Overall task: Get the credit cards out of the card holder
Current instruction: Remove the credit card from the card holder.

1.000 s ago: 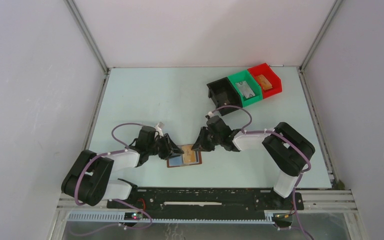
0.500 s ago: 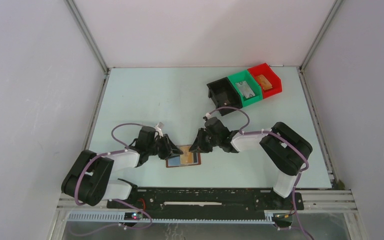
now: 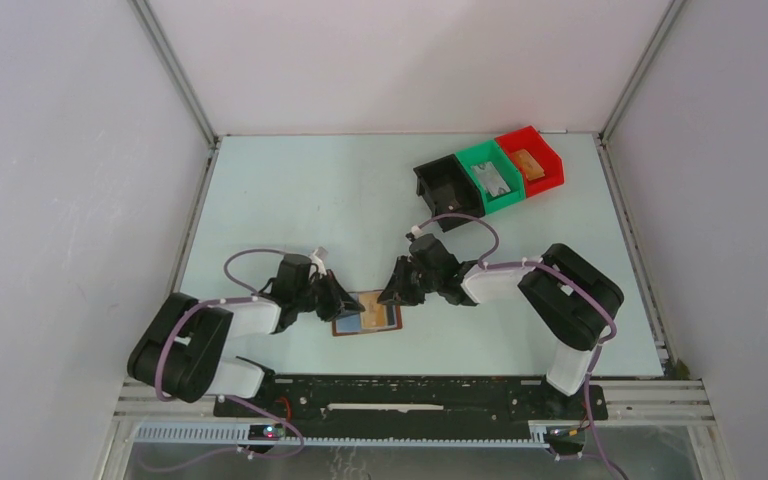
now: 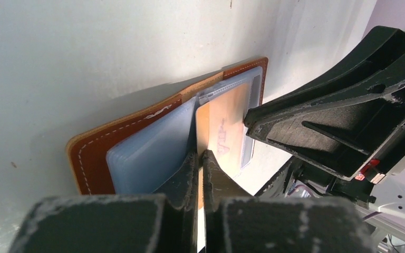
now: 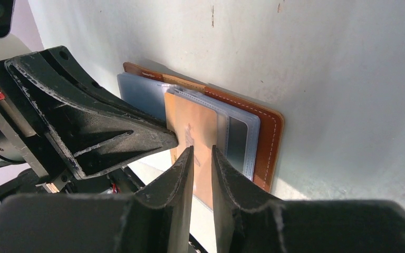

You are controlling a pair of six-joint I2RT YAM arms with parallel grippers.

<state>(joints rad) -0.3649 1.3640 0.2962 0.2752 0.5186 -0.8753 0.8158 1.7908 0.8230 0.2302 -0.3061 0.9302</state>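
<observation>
1 view looks down from high above the near edge, taking in the whole table (image 3: 290,190). 2 wrist views sit low and close, facing each other across the wallet (image 4: 92,153), which all 3 share.

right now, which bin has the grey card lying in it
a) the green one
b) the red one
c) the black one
a: the top view shows the grey card lying inside the green bin. The red bin holds a tan card, and no card shows in the black bin.
</observation>
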